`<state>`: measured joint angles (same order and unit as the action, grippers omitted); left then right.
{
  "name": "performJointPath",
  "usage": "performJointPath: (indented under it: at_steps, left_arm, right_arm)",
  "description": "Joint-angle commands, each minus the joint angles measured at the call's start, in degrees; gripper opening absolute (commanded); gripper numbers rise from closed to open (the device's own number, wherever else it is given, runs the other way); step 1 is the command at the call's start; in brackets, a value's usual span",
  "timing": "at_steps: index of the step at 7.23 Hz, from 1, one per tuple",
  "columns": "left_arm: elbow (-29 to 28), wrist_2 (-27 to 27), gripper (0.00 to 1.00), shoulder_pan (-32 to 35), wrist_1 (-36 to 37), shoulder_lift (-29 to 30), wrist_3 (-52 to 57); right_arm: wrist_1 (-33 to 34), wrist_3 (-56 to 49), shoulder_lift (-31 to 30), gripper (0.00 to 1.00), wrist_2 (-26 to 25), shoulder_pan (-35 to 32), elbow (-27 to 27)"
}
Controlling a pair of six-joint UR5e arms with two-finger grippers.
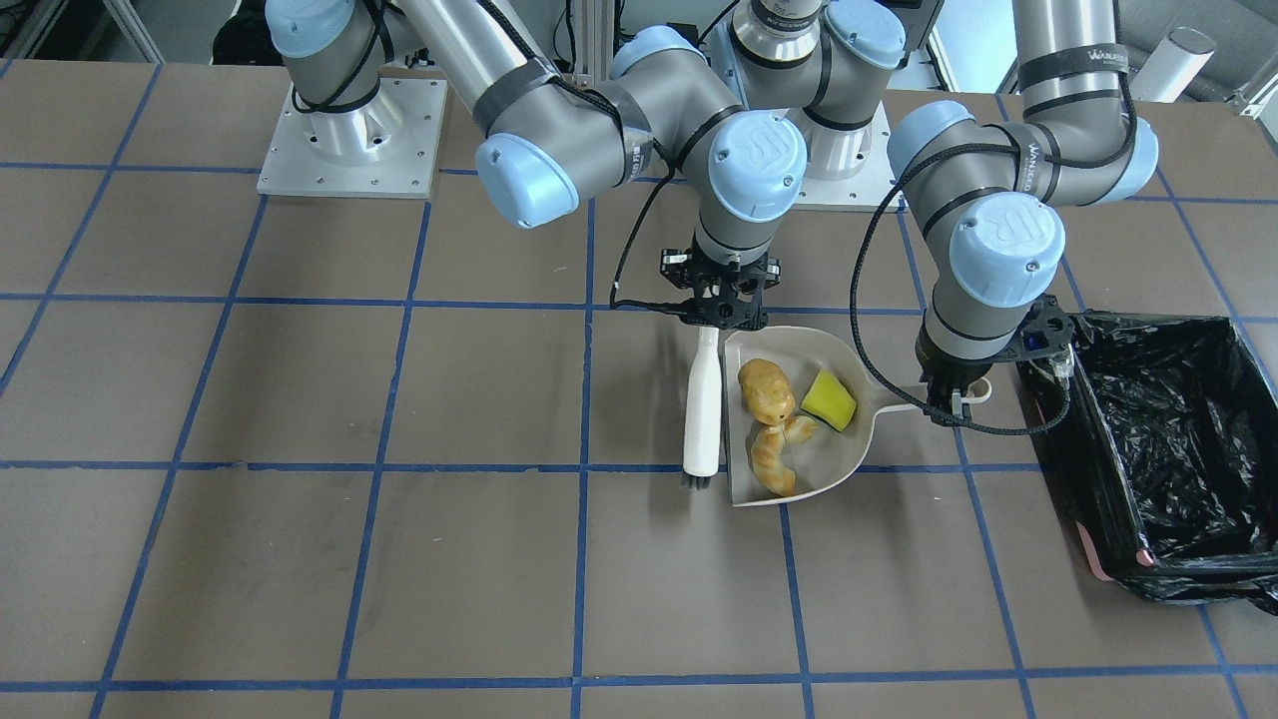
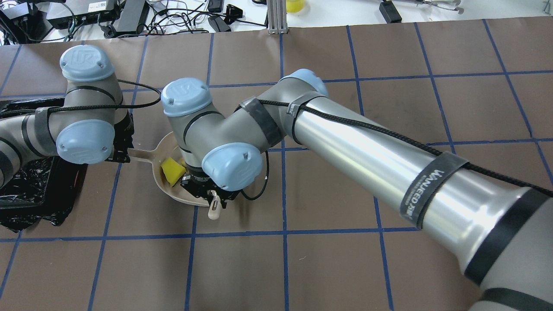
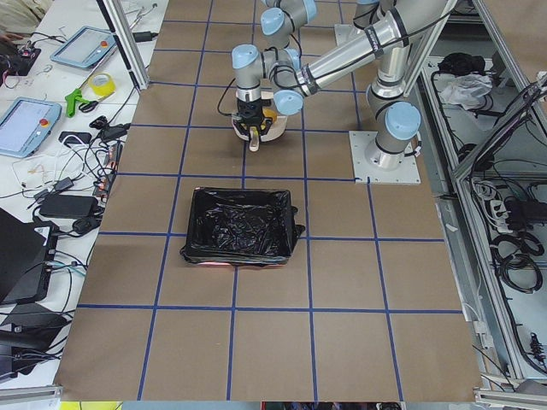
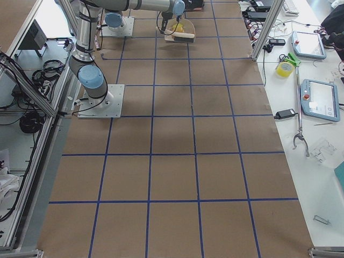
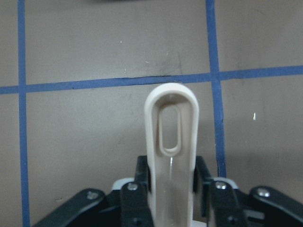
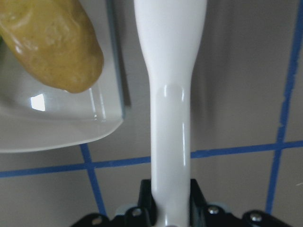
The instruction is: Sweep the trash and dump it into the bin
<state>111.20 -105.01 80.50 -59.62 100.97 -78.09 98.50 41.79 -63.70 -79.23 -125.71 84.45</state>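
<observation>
Front-facing: sweeping seemingly done, with the trash (image 1: 764,384) inside the dustpan (image 1: 847,454) at centre, just beside the brush (image 1: 703,409); dumping into the bin (image 1: 1168,449), at right, yet to do. Left wrist: left tool (image 5: 171,177) pinching the dustpan handle. Right wrist: right tool (image 6: 170,196) clamped on the brush handle.

Brown table (image 4: 177,134), gridded in blue tape, fills the frame. Robot arm (image 4: 88,75) is mounted on a plate (image 4: 115,105) at upper left. Dustpan (image 4: 188,29) with a yellow piece (image 4: 179,26) is seen at top centre, a white brush (image 4: 185,36) just below it. Tape roll (image 4: 283,69) and tablets (image 4: 321,99) are laid on the white bench (image 4: 322,156) at right.
</observation>
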Motion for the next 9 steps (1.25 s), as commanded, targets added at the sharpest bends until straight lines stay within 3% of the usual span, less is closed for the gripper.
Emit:
performJointPath:
  at_steps: [1, 2, 6, 8, 9]
  left_arm:
    - [-0.45, 5.90, 0.00, -0.25, -0.67, -0.94, 0.05]
    - [-0.98, 7.96, 0.00, -0.43, -1.71, -1.12, 0.05]
    - [-1.25, 7.98, 0.00, -0.61, -1.90, -1.12, 0.22]
    - [-1.25, 7.98, 0.00, -0.61, -1.90, -1.12, 0.22]
    - [-1.25, 7.98, 0.00, -0.61, -1.90, -1.12, 0.22]
  right_arm:
    - [-8.91, -7.11, -5.71, 0.12, -2.84, 9.12, 1.23]
    - [-10.68, -11.95, -8.00, 0.12, -6.52, 13.61, 2.81]
    - [-9.12, -15.07, -9.33, 0.12, -6.82, 14.80, 8.44]
    - [-9.13, -15.70, -13.44, 0.11, -20.53, 15.75, 15.88]
    - [-9.47, -14.91, -15.03, 0.11, -20.70, 16.55, 17.31]
